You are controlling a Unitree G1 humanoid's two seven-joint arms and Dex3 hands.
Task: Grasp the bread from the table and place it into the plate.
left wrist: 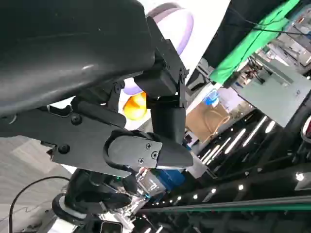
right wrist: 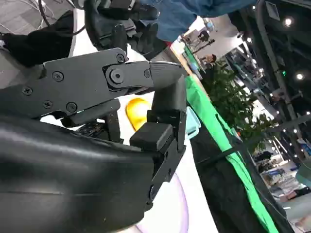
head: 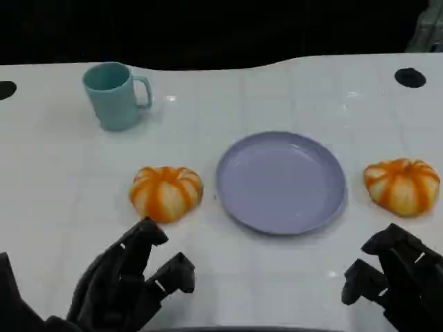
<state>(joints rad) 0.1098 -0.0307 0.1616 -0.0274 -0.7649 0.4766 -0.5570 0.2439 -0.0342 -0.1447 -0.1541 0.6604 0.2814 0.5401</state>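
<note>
White table (head: 55, 207), two breads (head: 166, 193) (head: 402, 185), one plate (head: 280, 181), one mug (head: 115, 95)

A: Head view evenly lit from overhead; white table (head: 277, 90) bright, small glare spots at far centre and right. Beyond the far edge, black.

B: Soft focus throughout. Wrist views: near black shells blurred, background ceiling lights streaked.

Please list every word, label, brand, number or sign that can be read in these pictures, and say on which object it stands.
None can be read.
The teal mug, the lavender plate and both orange-striped breads carry no writing.
Background boxes and signs in the wrist views are too blurred to read.
</note>
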